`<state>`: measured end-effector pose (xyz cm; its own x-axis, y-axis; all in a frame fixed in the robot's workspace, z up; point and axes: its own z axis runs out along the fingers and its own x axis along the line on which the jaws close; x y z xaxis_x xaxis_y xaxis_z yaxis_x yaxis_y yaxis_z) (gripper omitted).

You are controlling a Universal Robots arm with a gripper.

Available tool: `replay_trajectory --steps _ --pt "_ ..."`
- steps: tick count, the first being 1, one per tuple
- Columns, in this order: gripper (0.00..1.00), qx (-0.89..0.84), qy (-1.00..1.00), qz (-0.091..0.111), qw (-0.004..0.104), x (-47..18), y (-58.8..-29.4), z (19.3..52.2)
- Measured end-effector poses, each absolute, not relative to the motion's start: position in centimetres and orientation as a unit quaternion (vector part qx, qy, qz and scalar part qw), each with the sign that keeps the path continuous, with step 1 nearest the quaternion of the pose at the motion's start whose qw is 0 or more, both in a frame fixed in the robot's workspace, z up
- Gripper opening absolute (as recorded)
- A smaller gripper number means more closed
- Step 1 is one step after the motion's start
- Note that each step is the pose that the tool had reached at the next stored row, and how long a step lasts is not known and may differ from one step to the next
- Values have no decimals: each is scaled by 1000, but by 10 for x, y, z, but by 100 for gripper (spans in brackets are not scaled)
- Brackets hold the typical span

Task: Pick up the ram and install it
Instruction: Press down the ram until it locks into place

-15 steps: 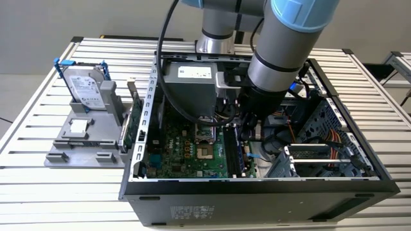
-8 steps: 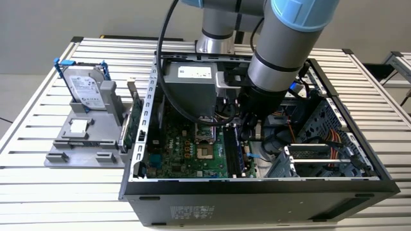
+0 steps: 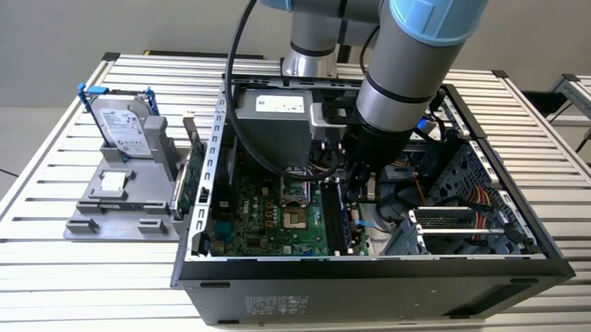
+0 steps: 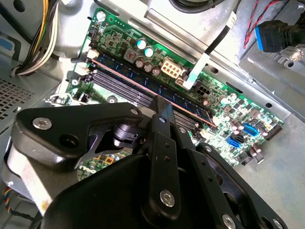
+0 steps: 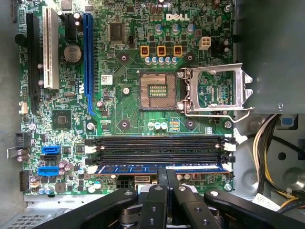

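Ram seated in its slot

The gripper (image 5: 166, 177) stands over the ram (image 5: 159, 168), its jaws pressed together, tips at the stick's middle.

Matt black plastic claw (image 5: 166, 191); glossy green motherboard (image 5: 128, 109); bare metal case (image 3: 517, 207).

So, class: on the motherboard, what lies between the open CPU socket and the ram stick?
In the first wrist view, empty memory slots lie between the CPU socket and the ram.
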<state>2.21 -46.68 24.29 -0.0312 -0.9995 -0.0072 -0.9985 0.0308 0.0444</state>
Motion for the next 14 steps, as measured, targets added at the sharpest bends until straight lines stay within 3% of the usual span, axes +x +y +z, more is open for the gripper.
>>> replay_trajectory --steps 14 --pt "0 696 -718 -19 14 22 -471 222"
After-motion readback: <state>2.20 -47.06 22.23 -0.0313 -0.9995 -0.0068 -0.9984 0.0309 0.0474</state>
